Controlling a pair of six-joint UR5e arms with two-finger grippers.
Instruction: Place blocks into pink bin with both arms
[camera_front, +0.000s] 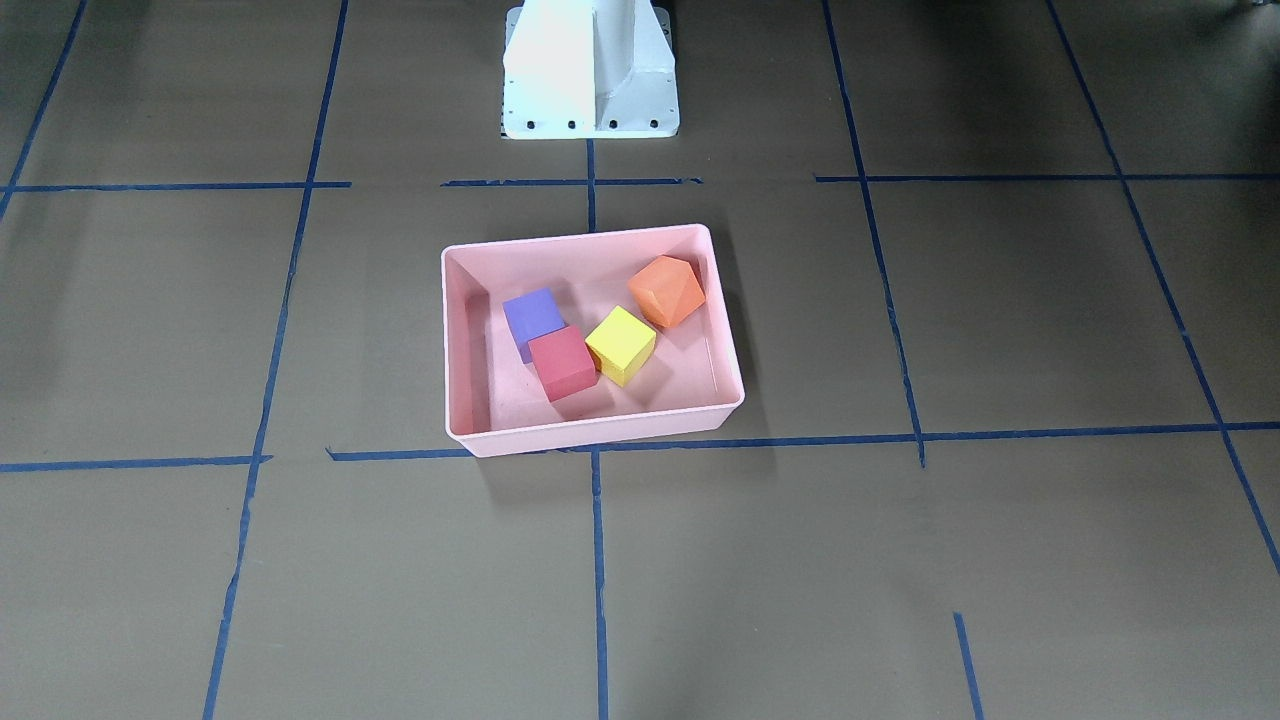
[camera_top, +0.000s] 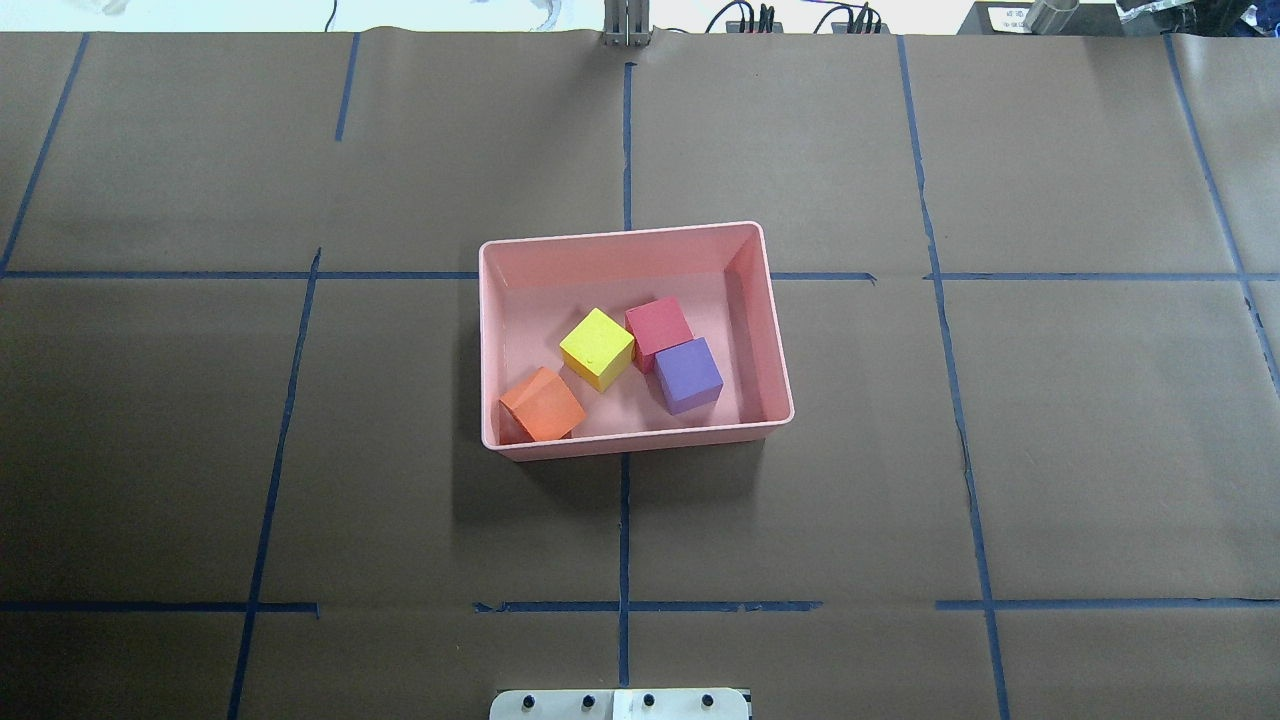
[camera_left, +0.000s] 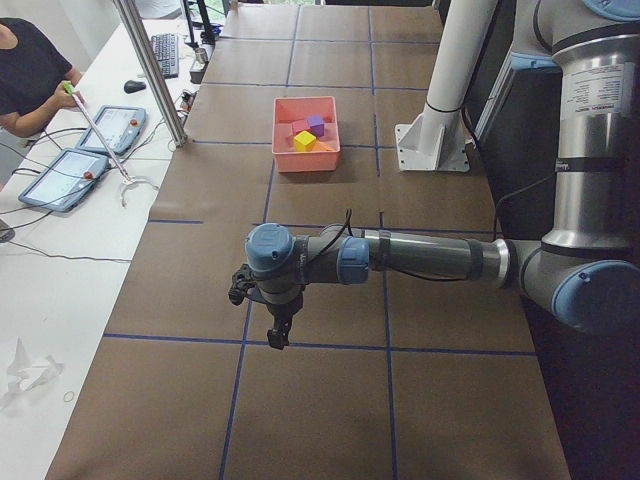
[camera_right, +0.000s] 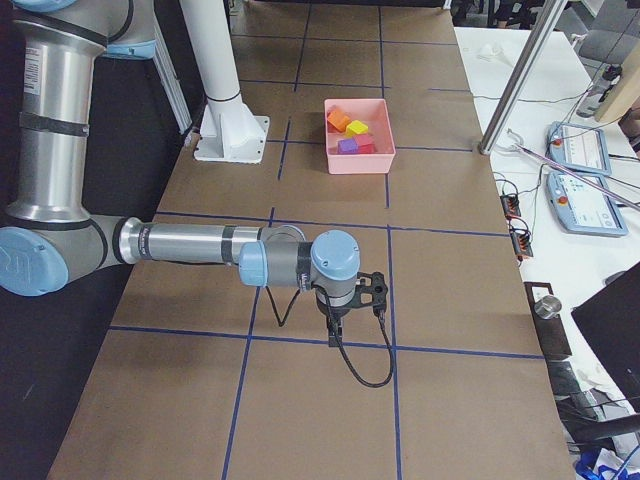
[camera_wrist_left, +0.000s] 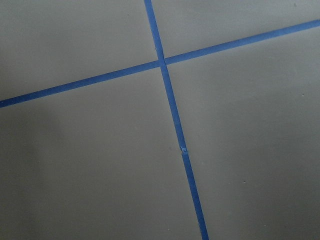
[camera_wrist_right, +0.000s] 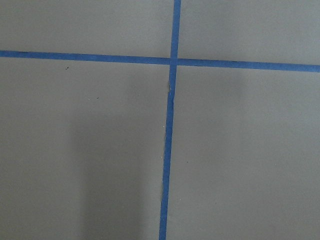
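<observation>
Seemingly because the job is done, the left gripper (camera_left: 277, 337) and right gripper (camera_right: 335, 336) are hanging well apart from the pink bin (camera_top: 600, 270), and I cannot tell whether either is parted or closed, while the bin is holding the red block (camera_top: 658, 328), purple block (camera_top: 688, 375), yellow block (camera_top: 597, 348) and tilted orange block (camera_top: 542, 405).
</observation>
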